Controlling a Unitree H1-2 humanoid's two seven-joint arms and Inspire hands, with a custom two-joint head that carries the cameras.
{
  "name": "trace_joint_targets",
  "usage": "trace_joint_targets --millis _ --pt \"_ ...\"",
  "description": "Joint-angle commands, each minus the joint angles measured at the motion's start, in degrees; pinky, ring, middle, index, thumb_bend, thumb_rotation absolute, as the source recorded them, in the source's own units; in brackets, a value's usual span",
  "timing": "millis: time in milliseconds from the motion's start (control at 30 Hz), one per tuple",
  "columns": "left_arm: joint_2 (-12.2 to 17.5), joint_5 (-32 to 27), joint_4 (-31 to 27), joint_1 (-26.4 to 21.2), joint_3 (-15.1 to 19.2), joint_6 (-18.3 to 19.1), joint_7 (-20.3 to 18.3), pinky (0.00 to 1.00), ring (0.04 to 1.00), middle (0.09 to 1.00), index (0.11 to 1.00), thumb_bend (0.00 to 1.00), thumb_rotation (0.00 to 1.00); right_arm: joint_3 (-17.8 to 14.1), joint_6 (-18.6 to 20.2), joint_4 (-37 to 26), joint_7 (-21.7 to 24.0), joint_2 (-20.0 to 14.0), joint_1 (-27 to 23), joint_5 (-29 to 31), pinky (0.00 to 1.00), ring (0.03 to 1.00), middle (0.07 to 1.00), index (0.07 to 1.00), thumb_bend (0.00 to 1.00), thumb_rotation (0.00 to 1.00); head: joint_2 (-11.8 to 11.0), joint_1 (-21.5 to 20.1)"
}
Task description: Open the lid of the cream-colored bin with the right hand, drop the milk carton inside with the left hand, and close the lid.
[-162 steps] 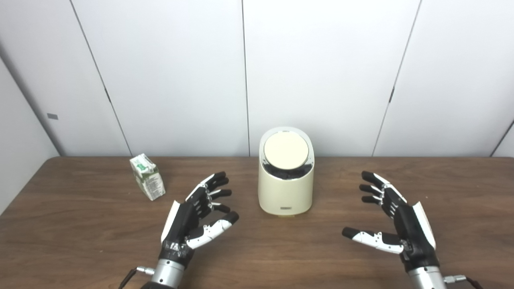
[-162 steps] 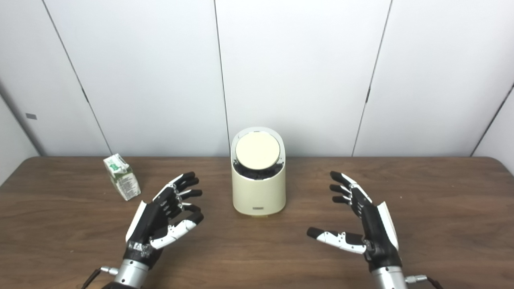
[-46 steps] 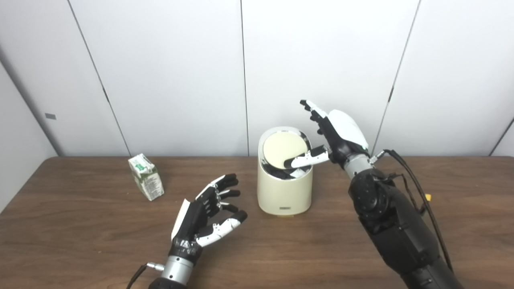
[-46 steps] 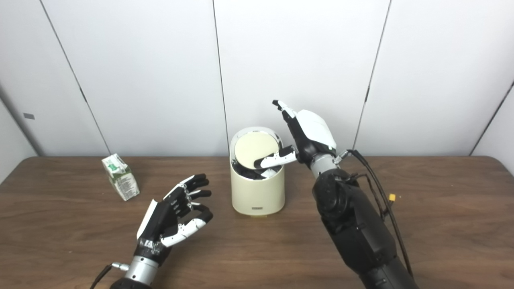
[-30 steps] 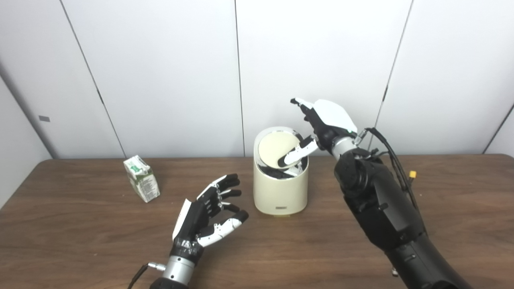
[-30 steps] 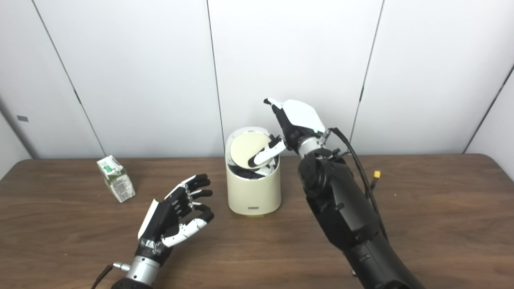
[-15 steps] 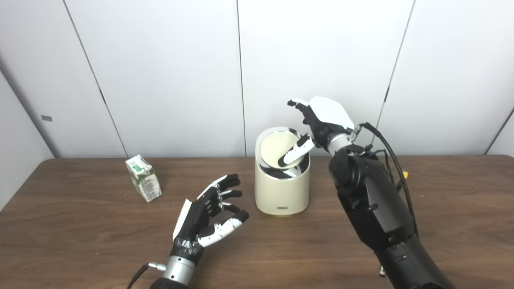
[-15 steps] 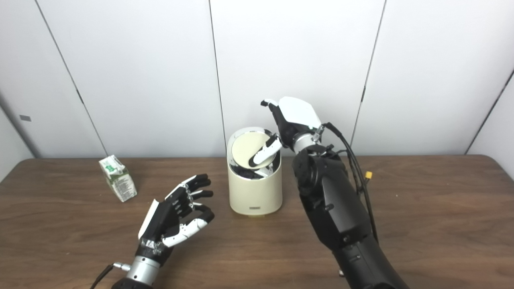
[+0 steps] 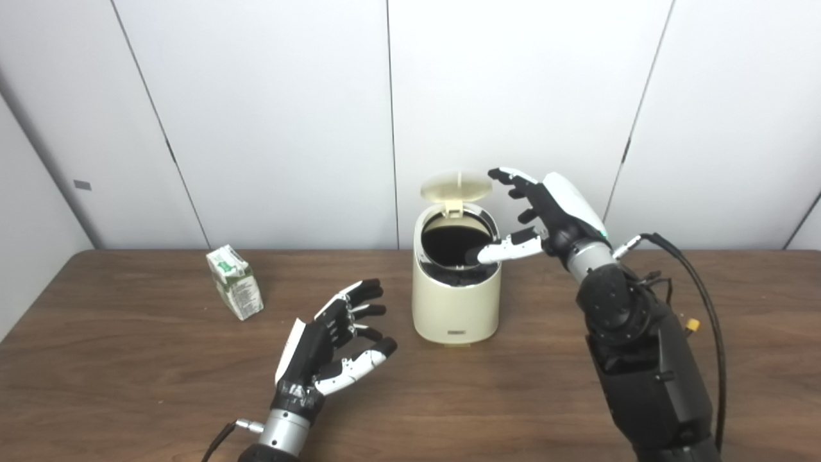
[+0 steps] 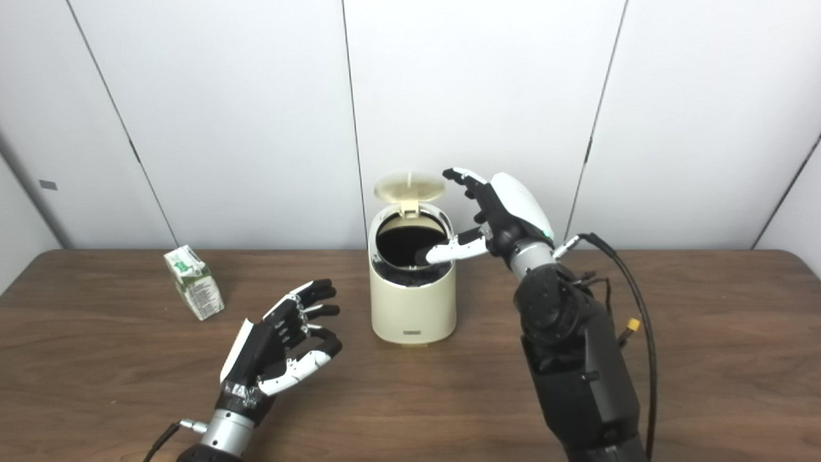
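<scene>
Two hands, left eye view: right hand [image 9: 545, 212] spread beside cream-coloured plastic bin [image 9: 456, 301], thumb over rim, perhaps touching; round lid [image 9: 455, 185] upright. Right eye view: left hand [image 10: 276, 350] spread, empty; green-white milk carton [image 10: 194, 282] well left on brown wooden surface [image 10: 705, 359].

Two head cameras side by side, looking down at table [image 9: 128, 359]

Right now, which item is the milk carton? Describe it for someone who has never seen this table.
On the brown table, look left of the cream bin standing mid-table with its lid up. The milk carton is the small green-and-white box near the back edge, the only printed object there.
</scene>
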Motion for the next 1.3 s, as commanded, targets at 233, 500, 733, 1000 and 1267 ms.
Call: trace_joint_targets --millis 233,500,733,1000,1267 --pt "-0.30 0.32 -1.83 -1.44 0.15 -0.75 0.86 0.59 0.773 0.842 0.867 0.71 0.28 -3.28 -16.17 -0.08 -13.17 0.05 4.50 13.88 0.63 0.800 0.845 0.821 0.79 0.29 0.04 0.07" --pt "-0.21 0.14 -1.86 -1.54 0.06 -0.84 0.72 0.58 0.769 0.840 0.868 0.69 0.27 -3.11 -18.05 -3.11 -12.39 -2.28 11.01 19.24 0.74 0.854 0.882 0.884 0.81 0.31 0.11 -0.03" --pt "-0.16 -0.15 -1.56 -1.65 0.17 -0.87 0.64 0.58 0.767 0.839 0.868 0.68 0.26 -2.10 -21.75 -3.04 -12.50 -4.11 14.95 23.00 0.74 0.866 0.896 0.909 0.87 0.28 -0.07 -0.02" --pt "0.00 -0.31 -1.57 -1.67 0.21 -0.91 0.53 0.59 0.766 0.838 0.866 0.70 0.28 -1.63 -23.30 -3.47 -12.45 -5.28 17.81 23.13 0.75 0.853 0.898 0.910 0.93 0.33 -0.07 -0.01" --pt "0.13 -0.60 -1.58 -1.71 0.41 -0.86 0.41 0.59 0.764 0.843 0.870 0.70 0.26 -0.89 -23.31 -3.80 -12.57 -5.56 20.02 23.51 0.75 0.853 0.907 0.919 0.94 0.33 -0.25 0.17"
